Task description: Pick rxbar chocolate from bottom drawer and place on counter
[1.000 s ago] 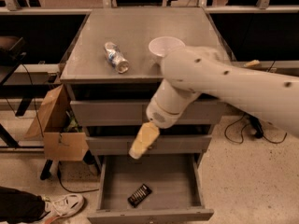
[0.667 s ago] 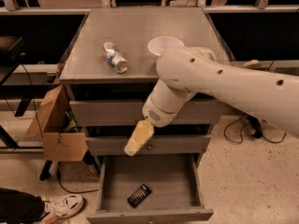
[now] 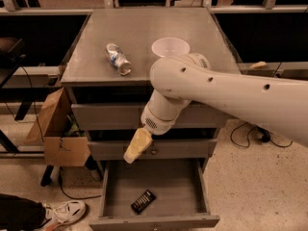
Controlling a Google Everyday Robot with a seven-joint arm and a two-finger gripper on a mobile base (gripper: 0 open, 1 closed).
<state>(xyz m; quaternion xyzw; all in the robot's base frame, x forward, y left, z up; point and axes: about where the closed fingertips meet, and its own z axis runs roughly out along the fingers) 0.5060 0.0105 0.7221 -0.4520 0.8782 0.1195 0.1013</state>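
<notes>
The rxbar chocolate, a small black wrapper with pale lines, lies flat in the open bottom drawer, near its front left. My gripper hangs from the white arm above the drawer's back left, in front of the middle drawer, well above the bar and apart from it. The grey counter is the cabinet's top.
A silver and blue can lies on its side on the counter's left. A white bowl stands at the counter's middle. A cardboard box sits left of the cabinet. A person's shoe is at the lower left on the floor.
My arm and gripper have shifted slightly to the left above the open drawer. The bar, can and bowl have not moved.
</notes>
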